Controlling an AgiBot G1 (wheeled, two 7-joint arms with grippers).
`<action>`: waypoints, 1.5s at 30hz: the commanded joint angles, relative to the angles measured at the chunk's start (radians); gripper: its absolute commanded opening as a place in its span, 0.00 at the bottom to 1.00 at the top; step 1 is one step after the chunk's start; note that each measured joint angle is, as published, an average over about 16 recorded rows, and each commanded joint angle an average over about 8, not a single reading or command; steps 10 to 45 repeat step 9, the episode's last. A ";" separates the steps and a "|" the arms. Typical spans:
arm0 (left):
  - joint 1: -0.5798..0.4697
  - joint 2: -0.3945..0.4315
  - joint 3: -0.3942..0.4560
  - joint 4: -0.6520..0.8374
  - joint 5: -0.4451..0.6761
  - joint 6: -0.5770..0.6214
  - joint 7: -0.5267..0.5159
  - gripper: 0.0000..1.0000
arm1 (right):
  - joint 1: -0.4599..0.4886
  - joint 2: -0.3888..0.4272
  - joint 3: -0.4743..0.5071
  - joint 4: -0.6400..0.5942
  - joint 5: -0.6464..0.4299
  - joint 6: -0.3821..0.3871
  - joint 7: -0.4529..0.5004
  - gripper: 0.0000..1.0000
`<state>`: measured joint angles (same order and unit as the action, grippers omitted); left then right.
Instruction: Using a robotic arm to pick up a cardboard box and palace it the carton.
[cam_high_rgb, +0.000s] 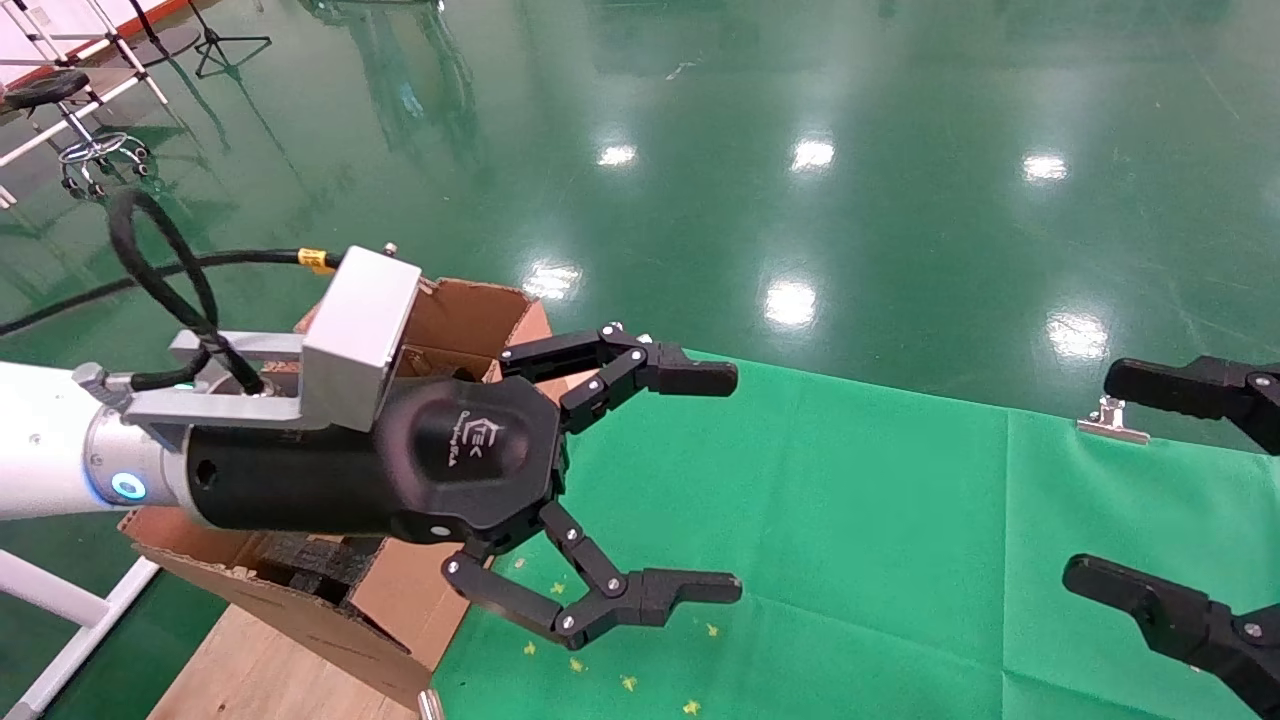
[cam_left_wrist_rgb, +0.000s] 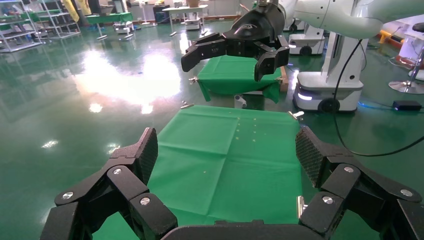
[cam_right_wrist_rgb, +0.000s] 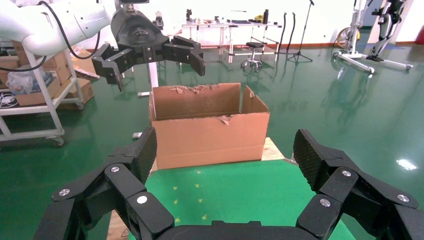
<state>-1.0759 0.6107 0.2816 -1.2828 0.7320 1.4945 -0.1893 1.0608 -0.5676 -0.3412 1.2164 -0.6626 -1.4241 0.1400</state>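
Observation:
My white left arm holds its black gripper (cam_high_rgb: 737, 483) wide open and empty, above the near-left part of the green cloth table (cam_high_rgb: 850, 520), just right of the carton (cam_high_rgb: 470, 310). The carton is large, brown and torn-flapped, with dark foam (cam_high_rgb: 320, 560) inside. It stands at the table's left end and shows whole in the right wrist view (cam_right_wrist_rgb: 210, 135). My right gripper (cam_high_rgb: 1090, 476) is open and empty at the right edge. Each wrist view shows its own open gripper (cam_left_wrist_rgb: 226, 150) (cam_right_wrist_rgb: 225, 150) over bare cloth. The small taped cardboard box is out of view.
The carton rests on a wooden board (cam_high_rgb: 250, 670). Metal clips (cam_high_rgb: 1112, 420) pin the cloth at its edges. Shiny green floor surrounds the table. A stool (cam_high_rgb: 80, 130) stands far left. Another green table (cam_left_wrist_rgb: 235, 75) and a robot base (cam_left_wrist_rgb: 327, 90) stand beyond.

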 joint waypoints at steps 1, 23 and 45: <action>0.000 0.000 0.000 0.000 0.000 0.000 0.000 1.00 | 0.000 0.000 0.000 0.000 0.000 0.000 0.000 1.00; 0.000 0.000 0.000 0.000 0.000 0.000 0.000 1.00 | 0.000 0.000 0.000 0.000 0.000 0.000 0.000 1.00; 0.000 0.000 0.000 0.000 0.000 0.000 0.000 1.00 | 0.000 0.000 0.000 0.000 0.000 0.000 0.000 1.00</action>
